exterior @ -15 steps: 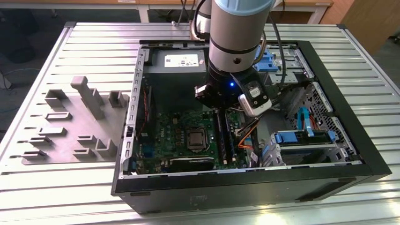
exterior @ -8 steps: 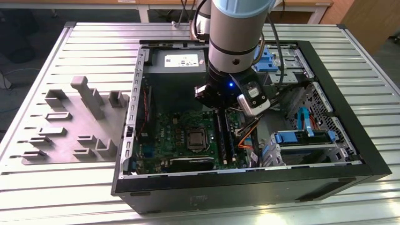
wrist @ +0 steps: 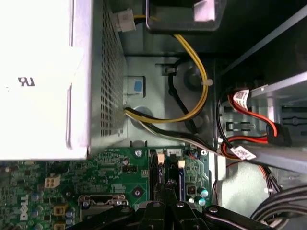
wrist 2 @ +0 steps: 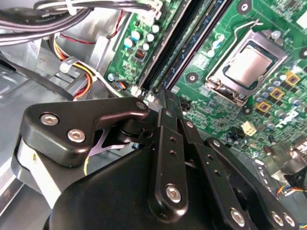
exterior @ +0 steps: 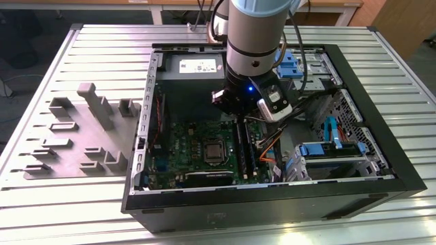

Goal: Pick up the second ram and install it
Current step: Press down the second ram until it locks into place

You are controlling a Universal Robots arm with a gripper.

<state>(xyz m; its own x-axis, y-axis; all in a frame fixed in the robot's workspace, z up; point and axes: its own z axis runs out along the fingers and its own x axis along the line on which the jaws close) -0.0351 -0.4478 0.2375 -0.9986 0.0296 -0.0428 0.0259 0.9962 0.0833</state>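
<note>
The arm (exterior: 248,46) is reaching down from the top centre of the exterior view into the open case (exterior: 381,168), which is lying on a ribbed metal table (exterior: 68,204). The gripper (exterior: 240,118) is hanging over the long black slots (exterior: 246,150), just to the exterior view's right of the square socket (exterior: 214,151). A grey moulded fixture (exterior: 81,132) is sitting right beside the case at the exterior view's left.

The second wrist view is giving what the exterior view is hiding: the black, bolted jaws are lying pressed close together, with their tips (wrist 2: 165,98) ending right at the near end of the slots. The ram (wrist 2: 204,33), a thin blue-green strip on edge, is running away from the tips along the slot beside the socket. Whether the jaws are pinching its end I cannot tell.

The first wrist view is showing the perforated metal supply box (wrist: 103,96), yellow and red cables (wrist: 194,57) crowding the case wall, and pale slot clips (wrist: 160,157) just beyond the gripper.
</note>
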